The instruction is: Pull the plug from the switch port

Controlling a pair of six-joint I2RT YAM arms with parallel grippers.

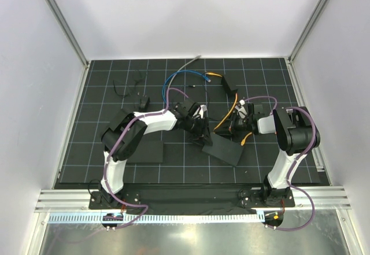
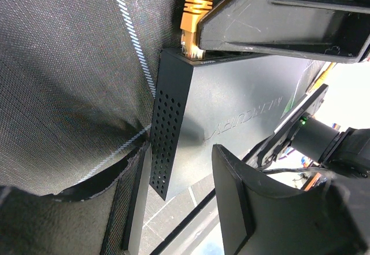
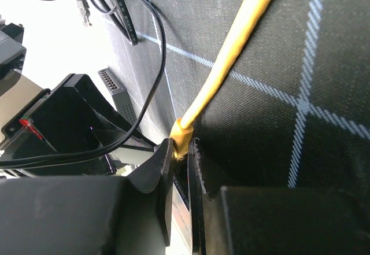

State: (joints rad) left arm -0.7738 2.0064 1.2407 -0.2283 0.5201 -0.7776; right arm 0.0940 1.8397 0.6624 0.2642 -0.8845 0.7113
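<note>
The switch (image 2: 231, 122) is a small black box with a perforated side; in the top view it (image 1: 205, 135) lies at mid-table between both grippers. The orange plug (image 2: 193, 35) sits in a port at its top edge. My left gripper (image 2: 180, 151) is closed on the box's near corner; it is also in the top view (image 1: 199, 128). My right gripper (image 3: 180, 145) is shut on the plug (image 3: 182, 132), where the orange cable (image 3: 243, 47) leaves it; from above it (image 1: 236, 125) is just right of the switch.
A flat black mat lies at front left (image 1: 144, 151). A blue cable (image 1: 173, 81), a grey cable (image 1: 188, 64) and a tiny black block with thin wires (image 1: 143, 102) lie at the back. A black wire (image 3: 156, 52) runs beside the right fingers.
</note>
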